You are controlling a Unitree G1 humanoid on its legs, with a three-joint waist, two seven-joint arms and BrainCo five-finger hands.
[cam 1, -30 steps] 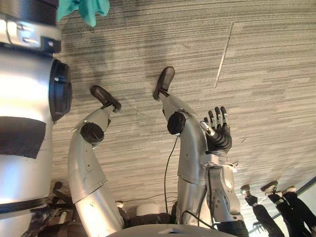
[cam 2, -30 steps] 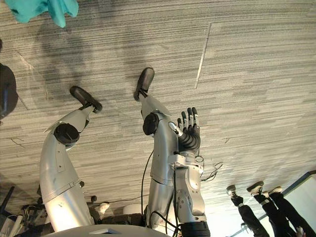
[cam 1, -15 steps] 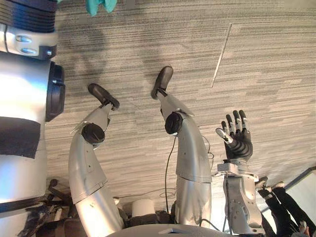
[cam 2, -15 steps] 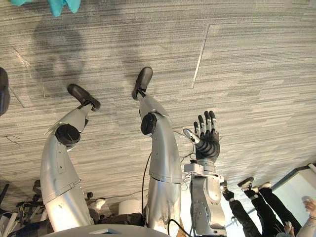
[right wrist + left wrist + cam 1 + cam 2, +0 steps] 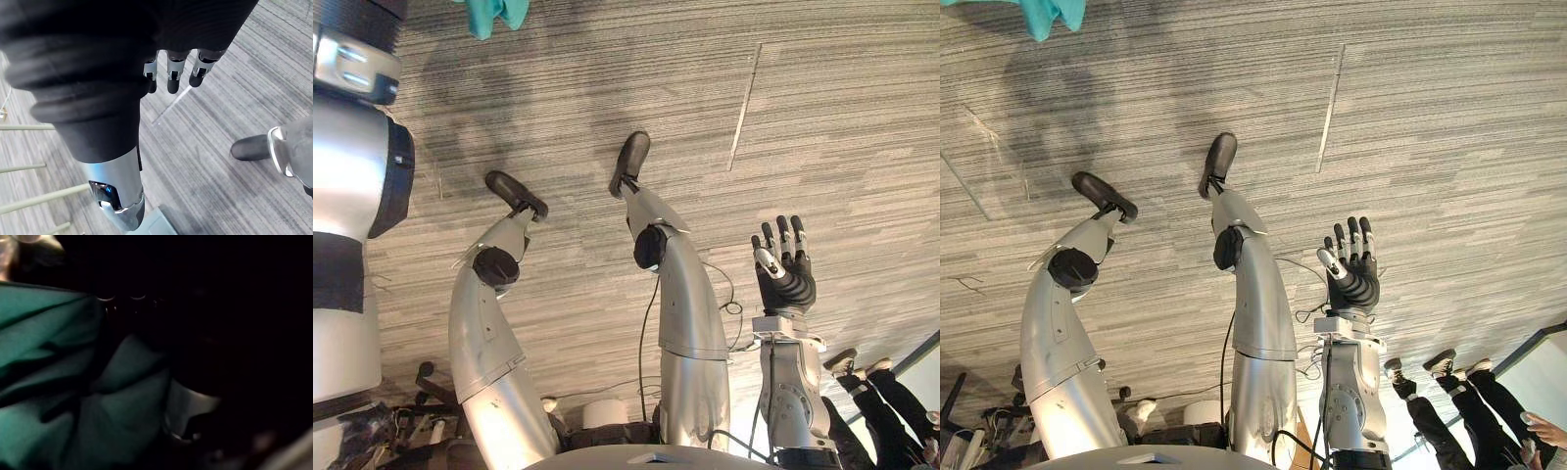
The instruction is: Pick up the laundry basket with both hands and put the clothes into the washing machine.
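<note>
Looking down on grey striped carpet (image 5: 842,117). Right hand (image 5: 783,269) raised over the floor, well apart from everything, fingers straight and spread, holding nothing. Left arm (image 5: 347,196) running up the left edge toward a teal garment (image 5: 494,14) at the top edge. Same teal cloth bunched close before the left wrist camera, darkness all round. Left hand's state impossible to tell. Probably mid-loading, cloth perhaps going into a dark drum; how much remains, unclear
</note>
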